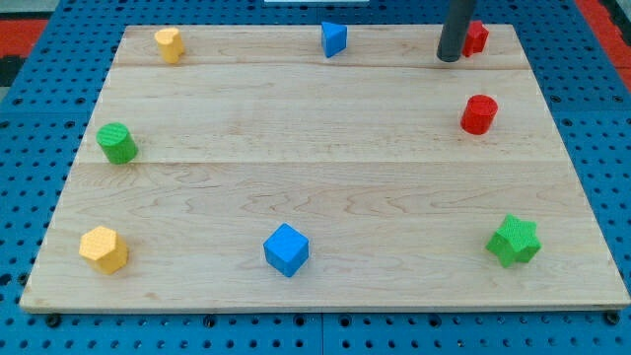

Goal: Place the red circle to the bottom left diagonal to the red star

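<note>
The red circle [479, 114] is a short red cylinder at the board's right side, upper part. The red star [476, 37] sits at the top right corner, partly hidden behind the rod. My tip [450, 58] rests on the board just left of the red star and above-left of the red circle, apart from the circle.
A blue triangle [334, 38] at top centre, a yellow block [170, 44] at top left, a green circle [117, 143] at left, a yellow hexagon [104, 248] at bottom left, a blue cube [287, 248] at bottom centre, a green star [515, 241] at bottom right. The wooden board [315, 187] lies on blue pegboard.
</note>
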Motion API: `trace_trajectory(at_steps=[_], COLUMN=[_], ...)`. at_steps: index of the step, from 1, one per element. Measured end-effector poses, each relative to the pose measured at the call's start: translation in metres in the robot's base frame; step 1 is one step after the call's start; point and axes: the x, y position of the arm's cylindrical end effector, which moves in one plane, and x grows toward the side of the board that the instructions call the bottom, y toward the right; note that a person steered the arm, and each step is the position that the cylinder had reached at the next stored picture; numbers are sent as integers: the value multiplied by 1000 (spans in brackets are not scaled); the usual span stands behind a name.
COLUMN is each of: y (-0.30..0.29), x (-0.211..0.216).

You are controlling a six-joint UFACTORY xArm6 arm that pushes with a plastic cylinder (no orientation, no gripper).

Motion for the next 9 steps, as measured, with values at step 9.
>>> trace_trajectory(at_steps=[9], y=[57], x=[133])
